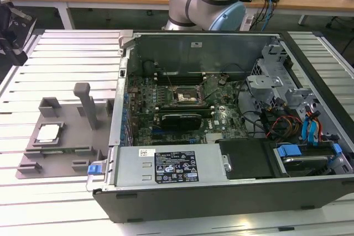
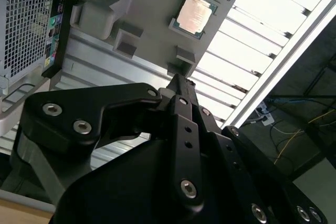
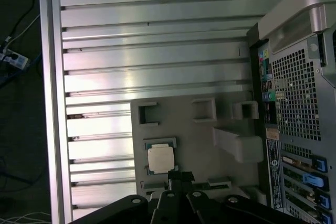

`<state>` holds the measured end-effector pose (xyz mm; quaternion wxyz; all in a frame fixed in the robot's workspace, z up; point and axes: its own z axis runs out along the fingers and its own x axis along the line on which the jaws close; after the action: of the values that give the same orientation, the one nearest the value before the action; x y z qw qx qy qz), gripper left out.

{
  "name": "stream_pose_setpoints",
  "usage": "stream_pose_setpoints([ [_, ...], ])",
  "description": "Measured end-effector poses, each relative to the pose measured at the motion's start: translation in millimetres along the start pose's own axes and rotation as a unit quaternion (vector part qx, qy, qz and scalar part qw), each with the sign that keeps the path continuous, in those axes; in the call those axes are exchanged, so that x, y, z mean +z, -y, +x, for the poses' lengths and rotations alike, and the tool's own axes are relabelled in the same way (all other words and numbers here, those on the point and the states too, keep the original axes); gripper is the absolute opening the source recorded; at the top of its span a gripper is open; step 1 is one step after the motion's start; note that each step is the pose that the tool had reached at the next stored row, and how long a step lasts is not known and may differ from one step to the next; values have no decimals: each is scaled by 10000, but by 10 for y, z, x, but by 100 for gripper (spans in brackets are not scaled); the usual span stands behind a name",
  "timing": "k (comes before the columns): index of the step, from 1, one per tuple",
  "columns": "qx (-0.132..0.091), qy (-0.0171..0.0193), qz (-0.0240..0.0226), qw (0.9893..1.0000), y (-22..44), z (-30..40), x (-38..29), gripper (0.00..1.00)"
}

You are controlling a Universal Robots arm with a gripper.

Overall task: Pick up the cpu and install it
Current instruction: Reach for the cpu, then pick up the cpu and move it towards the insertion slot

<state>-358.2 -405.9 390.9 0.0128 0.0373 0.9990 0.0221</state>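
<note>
**Figure.** The small, flat, square cpu [image 1: 48, 132] [image 2: 195, 14] [image 3: 160, 159] with a silvery metal top is being shown lying level in a framed recess of the grey plastic fixture plate [image 1: 66, 147] [image 2: 152, 9] [image 3: 199, 140], not yet lifted. The black metal fingers [image 2: 177, 85] [image 3: 182, 178] are being shown pressed together with nothing between them. They are poised above the fixture plate near the recess and are clear of the chip. The open dark metal computer case [image 1: 221, 203] [image 3: 294, 77] is being shown just beside the fixture plate on the ribbed aluminium surface [image 1: 72, 53] [image 3: 157, 51]. The black square socket [image 1: 185, 96] with its metal frame is lying inside the case, well apart from the plate.

Hazards are being judged as follows:

- If the fingers are being lowered while together, the chip's lid or the recess frame is likely being struck rather than straddled.
- Little of the chip's edge is being left exposed above the recess frame, so a shallow or skewed grip is risking a tilted chip being jammed or dropped.
- The tall upright grey post [image 1: 83, 100] on the fixture plate is being left open to a knock from a sideways approach.
- A chip being carried askew is risking damage to the socket contacts.
</note>
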Motion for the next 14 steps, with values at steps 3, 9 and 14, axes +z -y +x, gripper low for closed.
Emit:
stream_pose_setpoints([
  [3,1,0,0,10000,0,1,0,11],
  [9,1,0,1,10000,0,2,-1,11],
  [14,1,0,0,10000,0,3,0,11],
])
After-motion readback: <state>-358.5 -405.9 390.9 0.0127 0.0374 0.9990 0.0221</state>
